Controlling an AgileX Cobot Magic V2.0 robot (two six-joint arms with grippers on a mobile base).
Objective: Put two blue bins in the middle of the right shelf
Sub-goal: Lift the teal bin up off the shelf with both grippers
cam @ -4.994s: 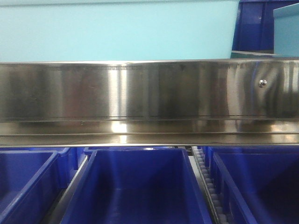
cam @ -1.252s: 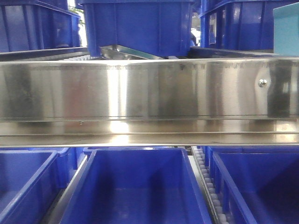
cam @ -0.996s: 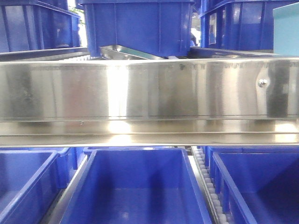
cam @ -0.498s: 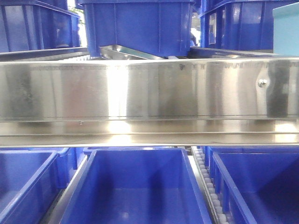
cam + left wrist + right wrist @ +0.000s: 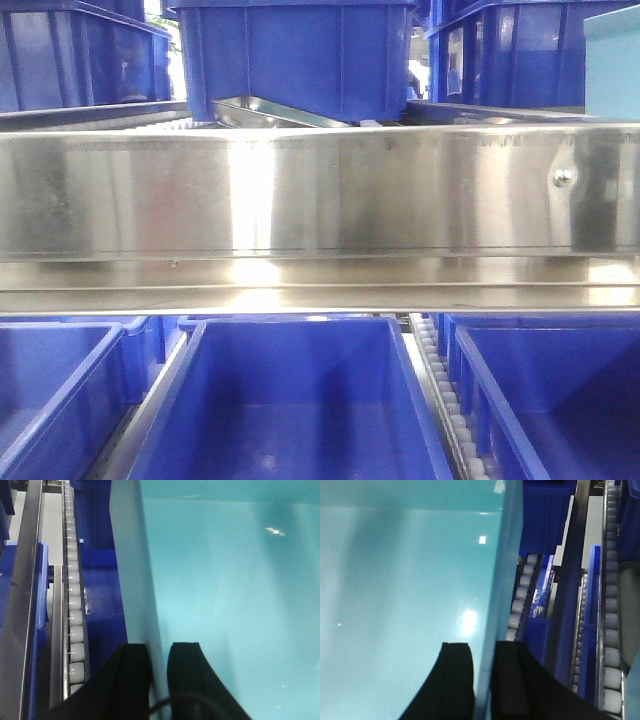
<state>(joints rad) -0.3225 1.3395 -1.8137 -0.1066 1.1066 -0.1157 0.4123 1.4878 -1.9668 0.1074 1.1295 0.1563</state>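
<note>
Brushed steel rail (image 5: 320,190) (smooth cyan bin (image 5: 225,580))

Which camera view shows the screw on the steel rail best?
The front view: the screw sits plainly near the right end of the rail. Both wrist views show none of it, only the wall of a cyan bin and rollers.

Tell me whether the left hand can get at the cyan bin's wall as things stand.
Likely yes: the left hand straddles the wall of the cyan bin, one finger each side, seemingly gripping it; nothing blocks it.
</note>
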